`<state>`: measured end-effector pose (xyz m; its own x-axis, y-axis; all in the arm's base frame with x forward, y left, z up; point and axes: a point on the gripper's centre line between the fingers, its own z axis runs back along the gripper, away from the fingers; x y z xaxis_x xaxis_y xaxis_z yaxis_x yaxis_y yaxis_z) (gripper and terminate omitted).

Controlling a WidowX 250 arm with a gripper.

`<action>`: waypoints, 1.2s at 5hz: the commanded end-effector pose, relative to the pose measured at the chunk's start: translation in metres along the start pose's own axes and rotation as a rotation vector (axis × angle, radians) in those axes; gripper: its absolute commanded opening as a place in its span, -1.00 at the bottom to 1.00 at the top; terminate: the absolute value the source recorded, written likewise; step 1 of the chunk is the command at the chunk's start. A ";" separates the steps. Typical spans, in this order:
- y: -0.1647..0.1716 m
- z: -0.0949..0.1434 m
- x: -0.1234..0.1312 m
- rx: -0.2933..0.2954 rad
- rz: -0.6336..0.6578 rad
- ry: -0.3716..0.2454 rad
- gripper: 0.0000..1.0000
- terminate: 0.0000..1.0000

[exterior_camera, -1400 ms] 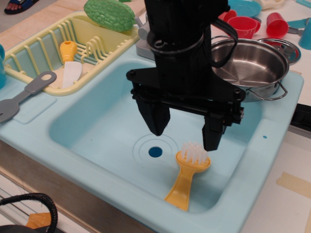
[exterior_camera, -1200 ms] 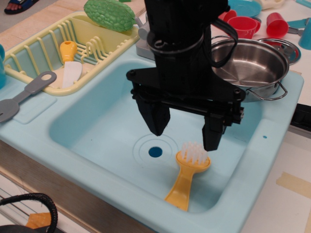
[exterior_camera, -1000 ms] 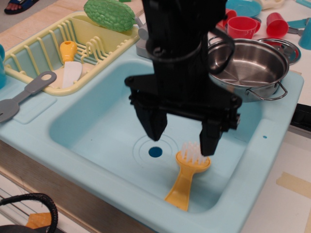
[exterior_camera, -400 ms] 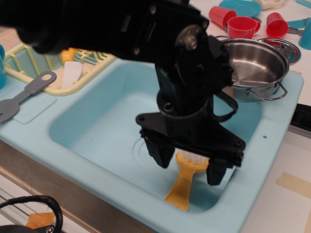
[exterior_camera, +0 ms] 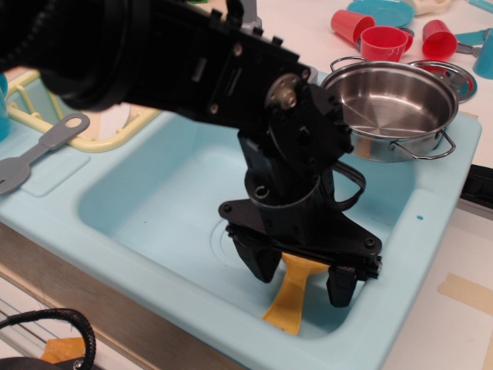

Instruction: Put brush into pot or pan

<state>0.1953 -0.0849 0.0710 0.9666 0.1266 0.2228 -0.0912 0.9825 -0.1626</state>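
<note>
The yellow-orange brush (exterior_camera: 291,297) lies in the light-blue sink (exterior_camera: 154,193) at the front right, handle toward the front edge. Its bristle head is hidden behind my gripper. My black gripper (exterior_camera: 300,277) is open and down in the sink, one finger on each side of the brush's head end. I cannot tell whether the fingers touch the brush. The shiny steel pot (exterior_camera: 393,108) with wire loop handles sits on the sink's back right corner, empty.
A grey spatula (exterior_camera: 38,150) lies on the sink's left ledge. A pale yellow dish rack (exterior_camera: 23,116) is at the back left, mostly hidden by my arm. Red cups (exterior_camera: 381,38) and a small steel dish (exterior_camera: 447,73) stand behind the pot.
My gripper has dropped from above the sink down into it and now straddles the brush's head, hiding the bristles. The brush has not moved. My arm now covers the dish rack.
</note>
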 end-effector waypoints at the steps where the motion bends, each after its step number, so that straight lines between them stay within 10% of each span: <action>1: 0.005 -0.007 -0.003 -0.024 0.019 0.022 1.00 -1.00; 3: 0.007 -0.013 -0.004 -0.043 0.033 0.031 1.00 -1.00; 4: 0.008 -0.018 -0.001 -0.050 0.047 0.072 -1.00 -1.00; 6: 0.005 -0.007 0.000 -0.023 0.050 0.067 -1.00 -1.00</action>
<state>0.1904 -0.0764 0.0708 0.9792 0.1791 0.0957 -0.1645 0.9759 -0.1434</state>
